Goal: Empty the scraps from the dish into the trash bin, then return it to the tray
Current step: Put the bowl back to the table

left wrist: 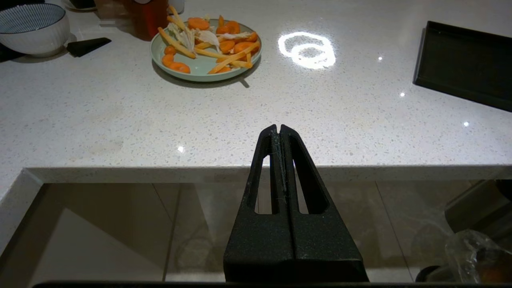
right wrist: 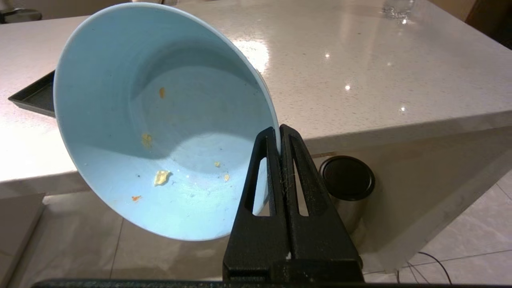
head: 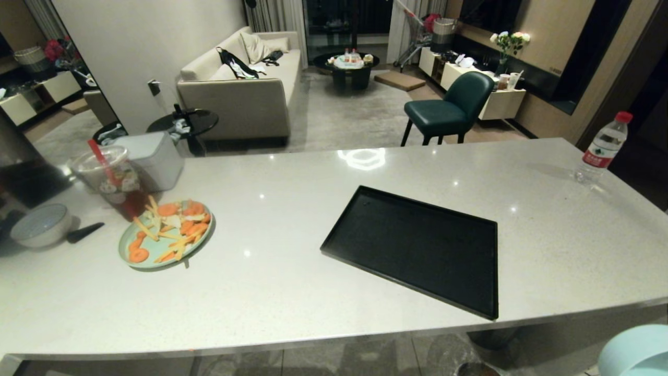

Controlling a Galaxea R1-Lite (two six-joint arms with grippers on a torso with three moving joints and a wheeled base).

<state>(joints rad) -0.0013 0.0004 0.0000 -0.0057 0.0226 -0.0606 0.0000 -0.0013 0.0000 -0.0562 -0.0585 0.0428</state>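
- One light-blue bowl (right wrist: 160,120), with a few small food crumbs (right wrist: 161,177) stuck inside.
- One black tray (head: 417,248).
- One pale-green plate (head: 166,233) of carrot slices and yellow strips.
- One white-grey bowl (head: 40,224).
- One drink cup (head: 109,180).
- One water bottle (head: 603,148).
- One black-lidded bin (right wrist: 347,188).
- Two pincers: left pincer (left wrist: 279,129), right pincer (right wrist: 279,129).

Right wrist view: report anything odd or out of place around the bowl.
The light-blue bowl is pinched at its rim by the right gripper and tipped on its side below the counter edge, off the black tray. Only a few small food crumbs cling inside. No spill shows on the counter.
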